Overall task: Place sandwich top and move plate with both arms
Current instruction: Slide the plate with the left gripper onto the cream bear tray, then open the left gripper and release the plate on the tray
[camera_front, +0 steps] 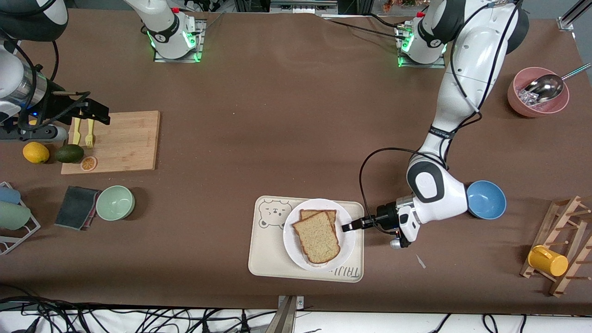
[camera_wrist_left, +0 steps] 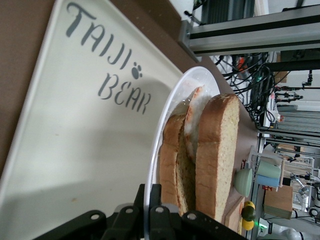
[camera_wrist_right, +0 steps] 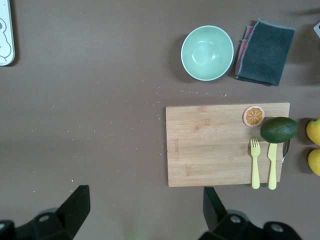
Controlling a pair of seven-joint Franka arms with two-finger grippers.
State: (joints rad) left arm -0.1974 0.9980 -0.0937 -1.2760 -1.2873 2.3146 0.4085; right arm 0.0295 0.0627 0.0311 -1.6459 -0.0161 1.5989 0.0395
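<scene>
The round white plate (camera_front: 296, 240) is held up over the cream bear tray (camera_front: 268, 252) near the front edge of the table. On it the sandwich top (camera_front: 318, 238), a speckled brown bread slice, lies over the base slice (camera_front: 319, 214), a bit askew. My left gripper (camera_front: 348, 226) is shut on the plate's rim at the side toward the left arm's end. In the left wrist view the fingers (camera_wrist_left: 167, 192) pinch the plate's rim (camera_wrist_left: 156, 150), with the sandwich top (camera_wrist_left: 216, 150) and white egg (camera_wrist_left: 193, 125) stacked just past them. My right gripper (camera_front: 94, 111) hangs open and empty over the cutting board's edge (camera_wrist_right: 145, 200).
A wooden cutting board (camera_front: 125, 138) carries a yellow fork and knife, an orange slice and an avocado. A pale green bowl (camera_front: 115, 202) and dark cloth (camera_front: 76, 207) lie nearer the camera. A blue bowl (camera_front: 486, 199) sits beside the left arm's wrist. A pink bowl with scoop (camera_front: 536, 95) and a cup rack (camera_front: 562, 249) stand at the left arm's end.
</scene>
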